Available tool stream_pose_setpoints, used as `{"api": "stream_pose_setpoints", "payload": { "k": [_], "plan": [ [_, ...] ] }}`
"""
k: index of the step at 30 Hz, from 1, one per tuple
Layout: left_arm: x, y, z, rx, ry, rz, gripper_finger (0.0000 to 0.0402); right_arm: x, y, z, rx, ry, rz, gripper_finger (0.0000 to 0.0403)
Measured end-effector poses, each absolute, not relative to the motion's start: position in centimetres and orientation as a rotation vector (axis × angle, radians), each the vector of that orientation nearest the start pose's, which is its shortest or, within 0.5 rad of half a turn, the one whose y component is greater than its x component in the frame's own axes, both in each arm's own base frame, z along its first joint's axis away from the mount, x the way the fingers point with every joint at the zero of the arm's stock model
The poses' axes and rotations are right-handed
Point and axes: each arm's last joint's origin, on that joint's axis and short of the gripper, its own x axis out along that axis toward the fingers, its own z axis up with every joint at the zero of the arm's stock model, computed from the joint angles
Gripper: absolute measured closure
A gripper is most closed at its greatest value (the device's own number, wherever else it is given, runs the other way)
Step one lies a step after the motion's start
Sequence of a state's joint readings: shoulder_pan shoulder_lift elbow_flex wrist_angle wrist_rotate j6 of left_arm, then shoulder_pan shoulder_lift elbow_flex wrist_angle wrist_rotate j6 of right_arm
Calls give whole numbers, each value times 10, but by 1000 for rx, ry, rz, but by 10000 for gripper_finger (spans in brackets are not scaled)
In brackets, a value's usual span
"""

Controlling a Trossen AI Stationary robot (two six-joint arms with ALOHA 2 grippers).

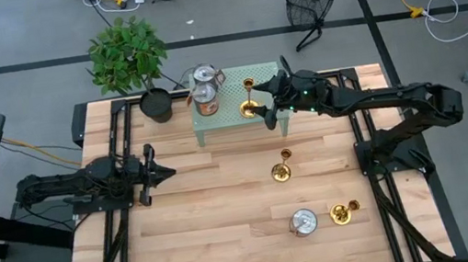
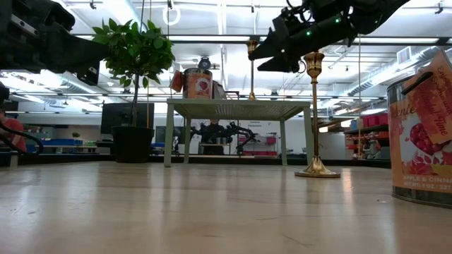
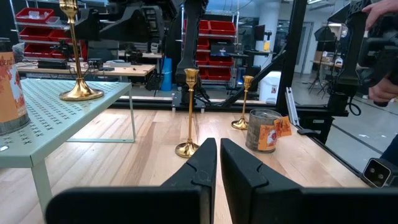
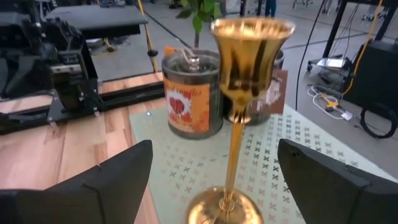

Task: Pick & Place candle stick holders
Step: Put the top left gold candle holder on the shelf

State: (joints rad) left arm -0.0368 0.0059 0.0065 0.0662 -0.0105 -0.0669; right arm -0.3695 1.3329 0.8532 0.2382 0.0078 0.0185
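One gold candle stick holder (image 4: 239, 93) stands upright on its round base on the pale green perforated stand (image 1: 233, 124); it also shows in the high view (image 1: 249, 103). My right gripper (image 4: 214, 152) is open, one finger on either side of this holder's thin stem without touching it; in the high view it (image 1: 267, 112) is at the stand's right part. A second holder (image 1: 281, 168) stands on the wooden table mid-right, a third (image 1: 344, 214) near the front right. My left gripper (image 1: 168, 170) is shut and empty at the table's left.
Two copper-sided tins (image 1: 204, 91) stand on the stand's left part, behind the holder (image 4: 193, 93). Another tin (image 1: 303, 223) sits on the table beside the third holder. A potted plant (image 1: 132, 58) stands at the far left corner.
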Motion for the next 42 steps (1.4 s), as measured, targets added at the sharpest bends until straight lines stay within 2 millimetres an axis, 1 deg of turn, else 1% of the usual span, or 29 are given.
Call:
{"api": "stream_pose_setpoints", "payload": {
  "k": [7, 16, 26, 42],
  "plan": [
    [97, -3, 172, -68, -65, -29, 371, 270, -104, 286, 59, 217, -375, 52],
    [97, -3, 172, -68, -66, -28, 371, 265, -101, 289, 63, 227, -348, 52],
    [97, -3, 172, -68, -66, -28, 371, 260, -91, 294, 62, 246, -320, 52],
    [97, -3, 172, -68, -65, -28, 371, 257, -93, 294, 37, 266, -331, 52]
  ]
}}
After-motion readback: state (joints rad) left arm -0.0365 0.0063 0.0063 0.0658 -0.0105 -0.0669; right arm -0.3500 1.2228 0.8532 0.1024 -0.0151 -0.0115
